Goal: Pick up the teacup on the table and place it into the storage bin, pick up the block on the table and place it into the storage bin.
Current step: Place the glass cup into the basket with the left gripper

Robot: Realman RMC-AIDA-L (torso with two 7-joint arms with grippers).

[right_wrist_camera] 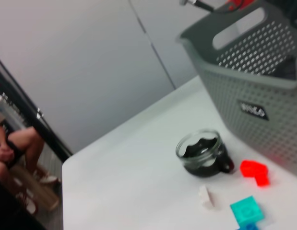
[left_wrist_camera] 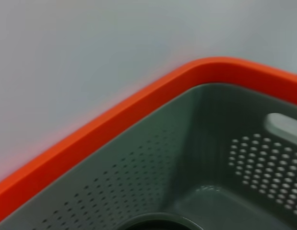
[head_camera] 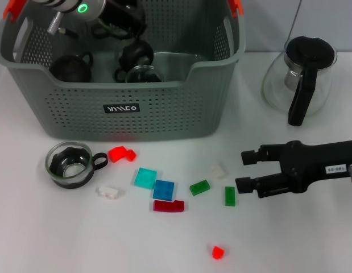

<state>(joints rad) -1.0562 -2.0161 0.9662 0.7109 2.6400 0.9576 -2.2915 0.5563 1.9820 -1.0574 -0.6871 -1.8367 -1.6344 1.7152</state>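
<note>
One white table (head_camera: 289, 239) | blocks (head_camera: 164, 189) scattered | right end effector (head_camera: 244, 170) apart | left over bin

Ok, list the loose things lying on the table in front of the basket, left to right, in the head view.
Teacup → white block → red block → teal block → green block → second green block.

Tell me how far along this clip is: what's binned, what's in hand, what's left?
Several dark cups already sit inside the storage bin. The left arm is over the bin's far-left corner. The right gripper is open and empty beside the green blocks. One teacup and every block remain on the table.
</note>
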